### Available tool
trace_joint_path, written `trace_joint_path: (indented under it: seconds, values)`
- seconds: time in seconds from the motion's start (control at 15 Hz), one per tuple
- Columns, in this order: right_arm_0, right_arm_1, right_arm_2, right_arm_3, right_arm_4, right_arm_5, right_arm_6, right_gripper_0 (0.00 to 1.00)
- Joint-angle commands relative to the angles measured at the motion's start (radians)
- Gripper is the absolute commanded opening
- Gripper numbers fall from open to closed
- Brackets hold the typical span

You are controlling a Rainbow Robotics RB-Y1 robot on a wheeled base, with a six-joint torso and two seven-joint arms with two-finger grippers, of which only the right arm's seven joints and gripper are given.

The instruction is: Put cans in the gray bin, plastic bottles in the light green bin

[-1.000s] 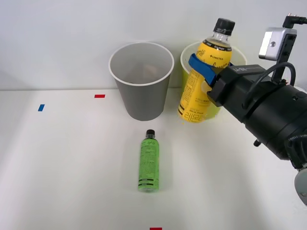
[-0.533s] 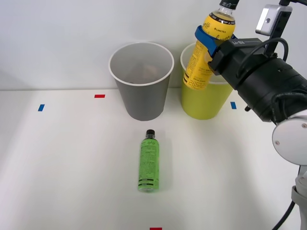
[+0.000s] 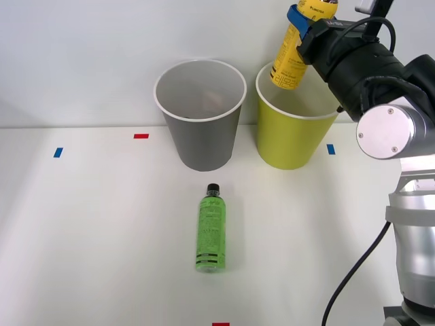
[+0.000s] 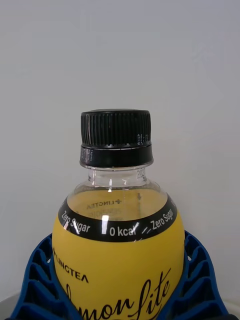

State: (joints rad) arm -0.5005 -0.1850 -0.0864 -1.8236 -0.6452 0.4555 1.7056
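My right claw grips the yellow bottle above the light green bin. Next I let go so it drops in.

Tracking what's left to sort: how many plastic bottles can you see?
2: the yellow bottle held in the right gripper above the light green bin; the green bottle lying on the table.

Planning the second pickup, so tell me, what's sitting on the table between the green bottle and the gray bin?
Nothing; in the front view the white table is bare between the green bottle's cap and the foot of the gray bin.
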Motion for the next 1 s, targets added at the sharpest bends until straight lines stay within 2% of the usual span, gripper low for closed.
trace_joint_path:
  seconds: [0.07,0.4,0.47,0.53,0.6,1.0]
  values:
    - [-0.073,-0.007,-0.029,0.107,0.025,-0.027,0.026,0.00]
    - [-0.093,-0.008,-0.041,0.150,0.047,-0.034,0.048,0.00]
    - [-0.092,-0.005,-0.041,0.150,0.047,-0.034,0.048,0.20]
    - [-0.093,-0.001,-0.041,0.150,0.047,-0.034,0.049,0.57]
    - [-0.092,0.013,-0.039,0.150,0.047,-0.034,0.048,1.00]
    - [-0.038,0.016,-0.021,0.132,0.048,-0.041,0.071,1.00]
